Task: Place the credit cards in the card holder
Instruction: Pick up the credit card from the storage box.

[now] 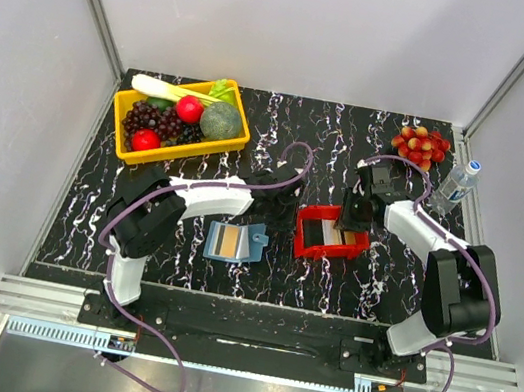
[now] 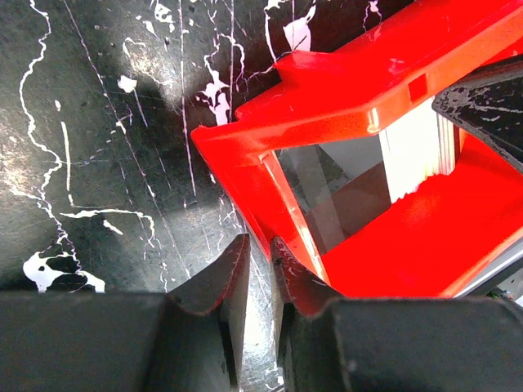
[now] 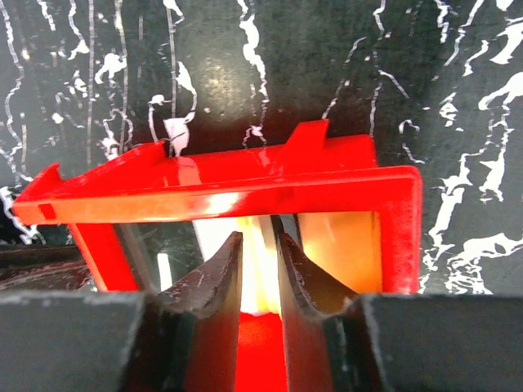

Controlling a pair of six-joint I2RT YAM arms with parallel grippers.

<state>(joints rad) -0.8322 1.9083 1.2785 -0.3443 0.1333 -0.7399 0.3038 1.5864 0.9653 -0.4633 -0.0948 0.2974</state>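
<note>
Inside the red tray [image 2: 343, 90], right fingers [image 3: 216, 278] reach for the upright credit cards [image 2: 417, 151]. At its corner, left fingers [image 2: 225, 282] stand narrowly apart, holding nothing. The card holder [image 1: 234, 242] lies open on the bench [image 1: 380, 278], left of the tray.

Red tray [image 3: 245, 192] walls fence the cards [image 2: 417, 151]; open only from above.

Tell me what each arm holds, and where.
Right fingers reach for the upright cards in the red tray. Left fingers sit at the tray's corner; grip unclear.
</note>
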